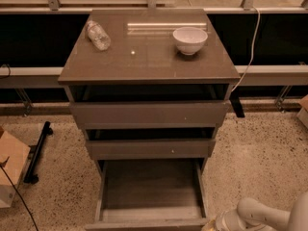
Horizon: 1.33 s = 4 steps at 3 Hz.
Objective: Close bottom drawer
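The bottom drawer [149,191] of the grey-brown cabinet [149,109] is pulled far out, showing an empty deep box; its front panel [144,224] lies at the picture's lower edge. The two drawers above, each with a tiny pale dot, stand slightly out. My white arm [255,214] comes in from the lower right. The gripper [214,224] is at the right end of the bottom drawer's front panel, mostly cut off by the picture's edge.
A clear plastic bottle [97,34] lies on the cabinet top, and a white bowl [189,39] stands there. A cardboard box [10,170] and a black stand [37,153] are on the speckled floor at left. A white cable [248,57] hangs at right.
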Available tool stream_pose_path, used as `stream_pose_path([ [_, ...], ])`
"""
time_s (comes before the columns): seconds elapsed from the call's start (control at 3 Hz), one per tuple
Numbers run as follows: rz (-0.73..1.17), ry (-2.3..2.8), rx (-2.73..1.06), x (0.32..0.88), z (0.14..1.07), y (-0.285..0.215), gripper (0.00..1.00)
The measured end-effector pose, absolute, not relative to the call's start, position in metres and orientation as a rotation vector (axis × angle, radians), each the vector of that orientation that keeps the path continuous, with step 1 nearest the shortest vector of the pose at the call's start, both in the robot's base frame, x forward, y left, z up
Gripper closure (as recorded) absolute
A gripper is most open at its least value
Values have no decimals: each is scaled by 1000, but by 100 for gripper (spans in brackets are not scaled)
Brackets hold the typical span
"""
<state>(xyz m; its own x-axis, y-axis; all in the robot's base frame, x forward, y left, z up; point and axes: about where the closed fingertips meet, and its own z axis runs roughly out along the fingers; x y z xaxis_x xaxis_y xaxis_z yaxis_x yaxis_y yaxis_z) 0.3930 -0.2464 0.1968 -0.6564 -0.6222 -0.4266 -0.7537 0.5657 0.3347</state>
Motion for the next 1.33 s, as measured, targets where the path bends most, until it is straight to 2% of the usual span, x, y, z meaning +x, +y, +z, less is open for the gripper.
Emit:
stream_pose_path([
  [1.0,710,2563,-1046,399,177,-248,100],
  [1.33,659,2507,-985,422,168,-246,100],
])
